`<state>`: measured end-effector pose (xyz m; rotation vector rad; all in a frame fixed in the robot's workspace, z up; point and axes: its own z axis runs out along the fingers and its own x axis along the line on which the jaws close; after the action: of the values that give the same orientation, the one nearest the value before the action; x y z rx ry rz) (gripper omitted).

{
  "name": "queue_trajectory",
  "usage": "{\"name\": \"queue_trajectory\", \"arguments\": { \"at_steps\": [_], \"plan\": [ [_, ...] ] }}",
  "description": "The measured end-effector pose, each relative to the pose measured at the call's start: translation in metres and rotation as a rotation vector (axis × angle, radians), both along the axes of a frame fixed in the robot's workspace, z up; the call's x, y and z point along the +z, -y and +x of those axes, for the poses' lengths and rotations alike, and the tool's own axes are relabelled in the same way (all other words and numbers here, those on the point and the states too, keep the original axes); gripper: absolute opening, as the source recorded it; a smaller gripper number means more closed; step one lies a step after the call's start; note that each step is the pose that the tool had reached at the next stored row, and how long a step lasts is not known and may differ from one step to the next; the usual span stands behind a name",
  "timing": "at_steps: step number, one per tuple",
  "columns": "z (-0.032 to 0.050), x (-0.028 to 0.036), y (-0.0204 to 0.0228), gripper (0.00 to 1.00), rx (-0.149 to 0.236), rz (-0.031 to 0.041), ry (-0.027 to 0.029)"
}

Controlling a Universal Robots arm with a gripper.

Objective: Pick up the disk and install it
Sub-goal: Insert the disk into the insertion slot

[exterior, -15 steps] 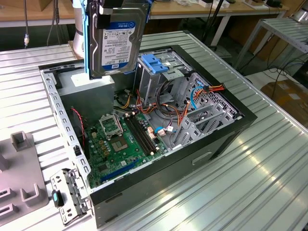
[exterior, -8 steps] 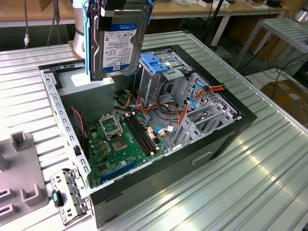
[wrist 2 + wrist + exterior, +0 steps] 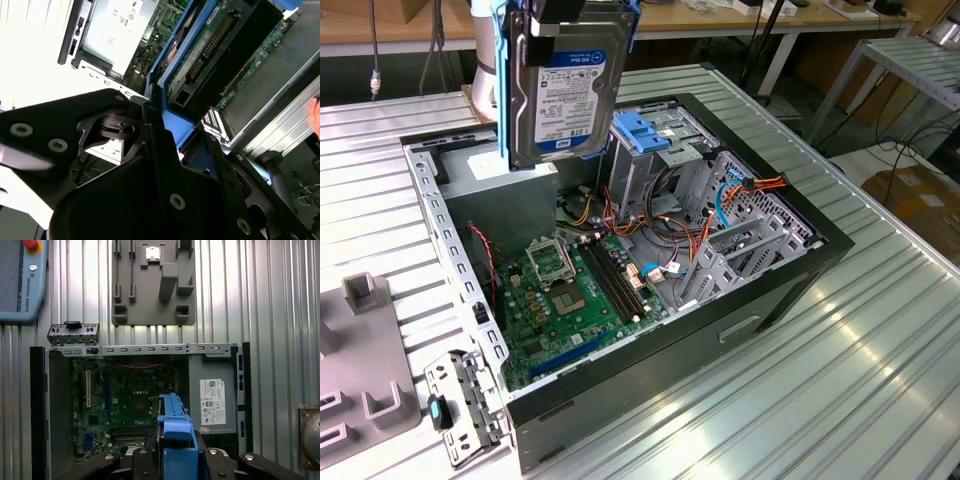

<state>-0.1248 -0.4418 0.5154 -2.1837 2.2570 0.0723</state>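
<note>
– Where's the disk (image 3: 565, 95) right now?
– Up in the air, standing on end above the open computer case (image 3: 650, 390). It's over the back corner, where the grey box (image 3: 212, 400) with the white sticker sits. The label faces the exterior view, and the blue rails (image 3: 503, 95) run down both long edges.
– And the gripper (image 3: 178, 460)?
– Its jaws are pinched on the disk's upper end, one pressing each flat face. In the second wrist view the green circuit side (image 3: 212, 42) runs away from the black fingers (image 3: 160, 150).
– Is it in the cage?
– No, it's clear of it. The metal cage (image 3: 642, 135) with the blue plastic top stands inside the case, just to the exterior view's right of the disk and lower. The motherboard (image 3: 570, 290) lies open below.
– Anything else on the ribbed table (image 3: 880, 340)?
– A grey moulded fixture (image 3: 152, 280) near the case, a small metal bracket (image 3: 73, 334) just beside the case's rim, and a teach pendant (image 3: 20, 280) further off
</note>
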Motion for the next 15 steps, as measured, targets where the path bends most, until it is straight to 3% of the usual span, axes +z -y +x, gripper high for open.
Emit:
{"name": "queue_trajectory", "arguments": {
  "at_steps": [6, 15],
  "plan": [
    [0.0, -0.0002, 0.0028, 0.37, 0.0, 0.0001, 0.0001],
    [0.0, -0.0006, 0.0153, 0.37, 0.0, 0.0, 0.0]
  ]
}}
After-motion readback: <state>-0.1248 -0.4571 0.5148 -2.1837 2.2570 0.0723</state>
